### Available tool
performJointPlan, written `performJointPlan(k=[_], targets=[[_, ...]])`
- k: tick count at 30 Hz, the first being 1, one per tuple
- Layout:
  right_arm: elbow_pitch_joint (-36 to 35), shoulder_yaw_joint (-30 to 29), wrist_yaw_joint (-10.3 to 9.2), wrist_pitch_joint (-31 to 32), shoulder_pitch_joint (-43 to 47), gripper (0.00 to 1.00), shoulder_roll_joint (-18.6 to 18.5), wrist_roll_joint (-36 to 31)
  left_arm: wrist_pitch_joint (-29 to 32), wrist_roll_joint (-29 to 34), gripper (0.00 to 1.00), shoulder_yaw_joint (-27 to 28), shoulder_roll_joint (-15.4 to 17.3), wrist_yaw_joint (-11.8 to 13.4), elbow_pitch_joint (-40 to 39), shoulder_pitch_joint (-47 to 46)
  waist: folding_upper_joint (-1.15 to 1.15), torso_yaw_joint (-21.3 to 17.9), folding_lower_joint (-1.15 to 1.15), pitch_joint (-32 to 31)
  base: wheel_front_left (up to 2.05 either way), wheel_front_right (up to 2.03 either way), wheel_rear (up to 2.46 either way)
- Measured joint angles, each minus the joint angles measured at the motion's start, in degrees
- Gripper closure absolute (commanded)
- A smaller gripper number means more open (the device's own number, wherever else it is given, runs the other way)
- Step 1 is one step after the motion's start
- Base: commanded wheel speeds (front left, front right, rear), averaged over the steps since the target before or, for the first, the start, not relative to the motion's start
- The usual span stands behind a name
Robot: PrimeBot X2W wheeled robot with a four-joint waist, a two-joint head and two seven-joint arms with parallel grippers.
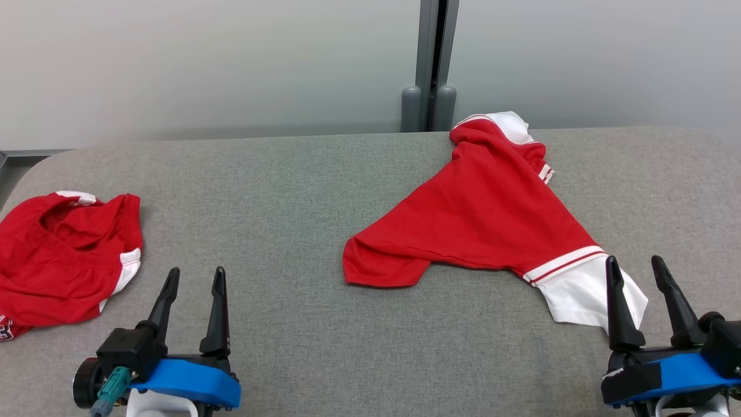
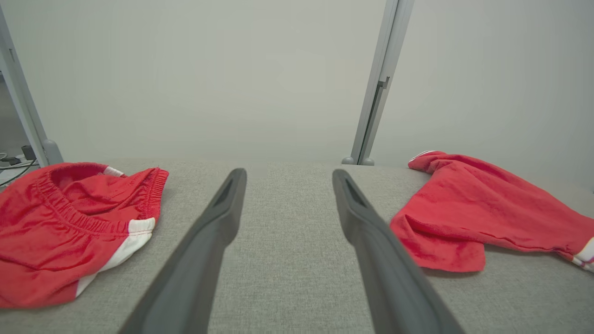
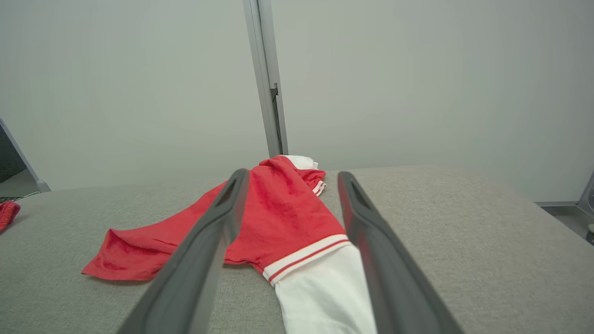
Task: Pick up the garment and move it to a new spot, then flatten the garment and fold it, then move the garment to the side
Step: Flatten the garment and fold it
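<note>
Garment (image 1: pixel 480 220), red with white sleeves and thin striped trim, lies rumpled on the grey table (image 1: pixel 289 191), while the left pincer (image 1: pixel 197 272) and the right pincer (image 1: pixel 634 263) both stand open.

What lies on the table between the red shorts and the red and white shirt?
Bare grey table between shorts and shirt, seen in the head view.

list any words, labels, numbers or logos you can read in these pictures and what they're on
No text here can be read.
red shorts: a scrap of white print near the hem, cut off by the head view's left edge, unreadable.
red and white shirt: stripes, no lettering showing.
</note>
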Motion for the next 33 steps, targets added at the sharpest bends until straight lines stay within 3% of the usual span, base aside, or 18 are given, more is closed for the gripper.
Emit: performJointPlan(k=[8, 17, 33], targets=[[-0.3, 1.8, 0.00, 0.7, -0.8, 0.00, 0.0, -1.1, 0.4, -0.4, 0.00, -2.0, -1.2, -2.4, 3.6, -2.6, 0.00, -2.1, 0.00, 2.0, 0.00, 0.00, 0.00], [1.2, 5.1, 0.00, -0.2, -4.3, 0.00, 0.0, -0.4, 5.9, -1.5, 0.00, -7.4, -3.3, -6.3, 14.0, -12.9, 0.00, -6.3, 0.01, 6.8, 0.00, 0.00, 0.00], [6.0, 8.5, 0.00, -3.3, -7.5, 0.00, 0.0, 1.3, 16.0, -6.5, 0.00, -10.4, -5.0, -7.3, 30.2, -23.3, 0.00, -11.6, 0.01, 9.9, 0.00, 0.00, 0.00]])
